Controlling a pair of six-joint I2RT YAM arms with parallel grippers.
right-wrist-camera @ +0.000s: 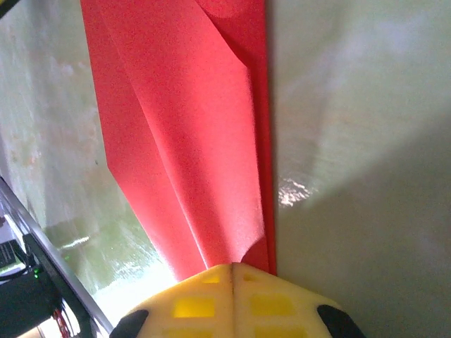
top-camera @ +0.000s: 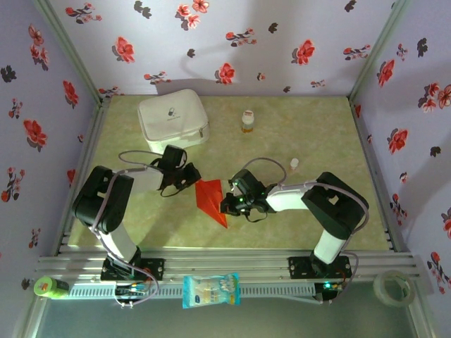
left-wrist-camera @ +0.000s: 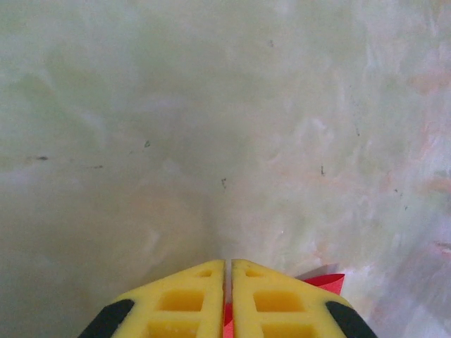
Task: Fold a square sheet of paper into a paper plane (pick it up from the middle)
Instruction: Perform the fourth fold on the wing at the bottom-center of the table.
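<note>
While both hands pinch it, the red paper (top-camera: 211, 202) sits low over the counter (top-camera: 303, 127) between them, folded into a narrow pointed shape with long creases. The left hand (top-camera: 193, 181) has its yellow fingers (left-wrist-camera: 183, 299) drawn almost together, with a sliver of red showing in the slit and a red corner (left-wrist-camera: 325, 283) sticking out just to their right. The right hand (top-camera: 227, 205) is closed tight on the opposite end; from its fingertips (right-wrist-camera: 201, 303) the layered paper (right-wrist-camera: 190, 127) runs straight ahead.

Beyond the left hand stands a white zip case (top-camera: 173, 120) with a small dark print too small to read. A small bottle (top-camera: 246, 121) stands beyond the right hand. A blue-and-white snack packet (top-camera: 211, 290) hangs on the front rail, its lettering illegible.
</note>
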